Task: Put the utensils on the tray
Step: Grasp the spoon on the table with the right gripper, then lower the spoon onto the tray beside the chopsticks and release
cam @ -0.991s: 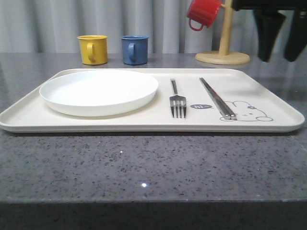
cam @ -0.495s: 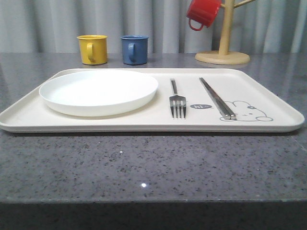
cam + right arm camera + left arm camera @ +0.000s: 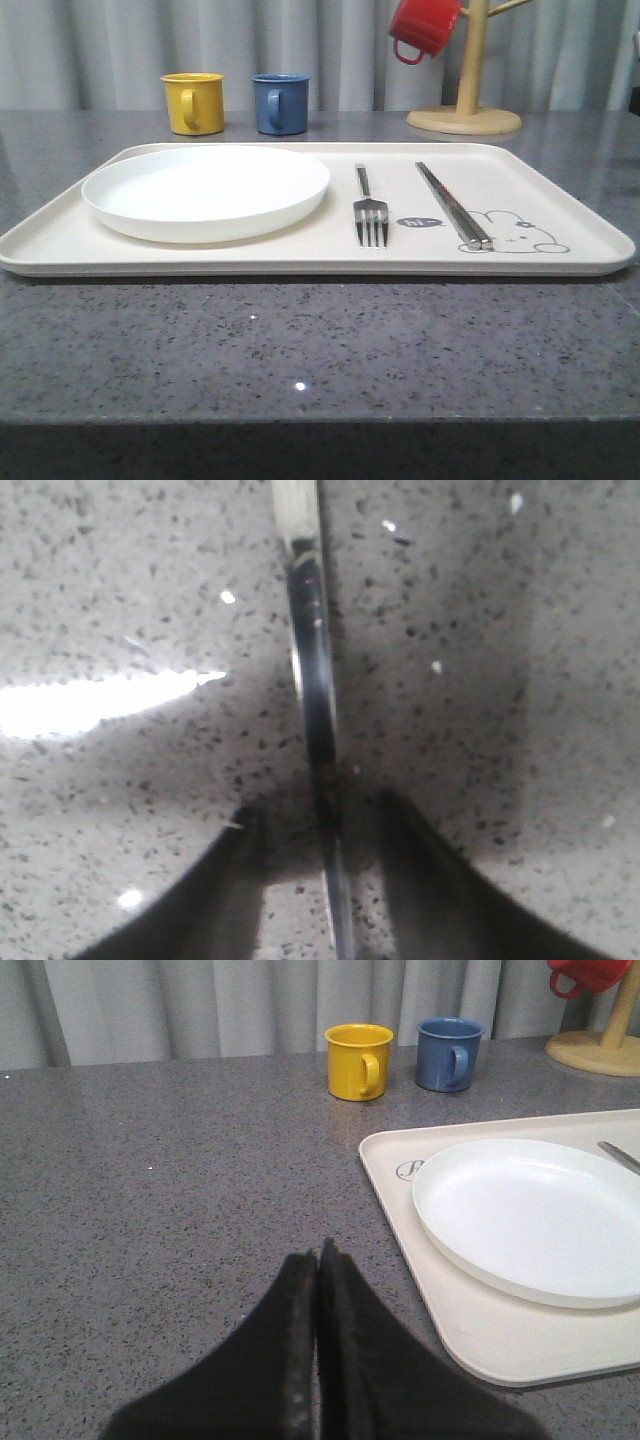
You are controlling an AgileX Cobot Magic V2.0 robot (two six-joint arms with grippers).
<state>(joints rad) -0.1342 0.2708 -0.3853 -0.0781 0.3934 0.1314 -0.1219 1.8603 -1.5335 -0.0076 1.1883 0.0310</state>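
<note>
While the fork (image 3: 370,205) and chopsticks (image 3: 452,205) lie side by side on the tray (image 3: 560,190), a third slim utensil (image 3: 318,740) lies flat on the speckled countertop (image 3: 300,350).

Largest first: the tray carries a white plate (image 3: 205,190) left of the fork. The right wrist view adds the thin metal handle, running between the spread fingers of the right gripper (image 3: 325,870), which straddle it unclosed. It looks light, stiff and slippery; pinching the handle's narrow sides seems best. The left gripper (image 3: 318,1270) hovers pressed together, holding nothing, beside the tray.
</note>
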